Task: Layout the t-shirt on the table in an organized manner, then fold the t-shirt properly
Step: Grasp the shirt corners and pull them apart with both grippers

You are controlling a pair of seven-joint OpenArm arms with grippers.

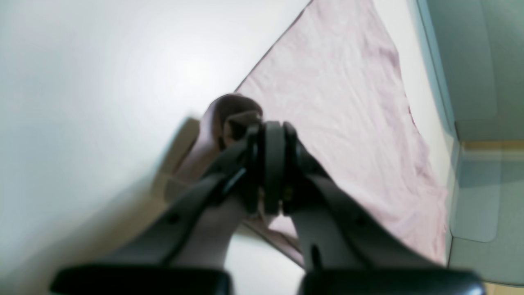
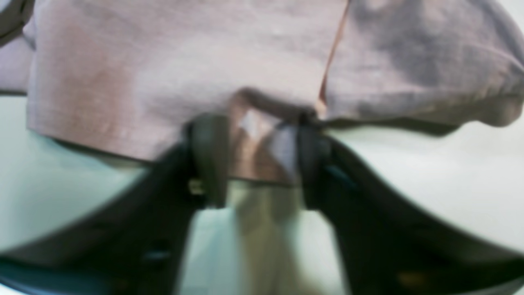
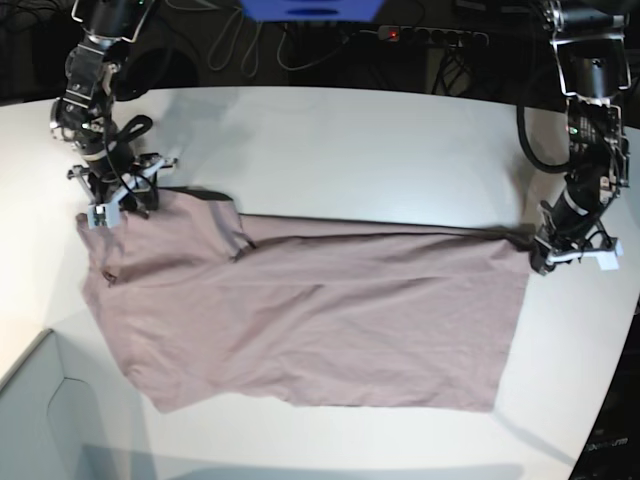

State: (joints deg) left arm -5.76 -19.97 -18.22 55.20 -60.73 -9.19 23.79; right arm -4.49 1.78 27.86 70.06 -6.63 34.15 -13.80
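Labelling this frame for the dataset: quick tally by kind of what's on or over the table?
t-shirt: 1, pink-mauve, spread on the table
grippers: 2, the left gripper and the right gripper, each at a far corner of the shirt
grey box: 1, only its corner in view, at the near edge
Total: 4

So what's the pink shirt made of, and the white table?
The t-shirt looks like soft, matte woven or knit cloth, maybe cotton: it wrinkles and drapes flat. The table looks hard and smooth, perhaps laminate or painted board, with a faint sheen; I can't tell exactly.
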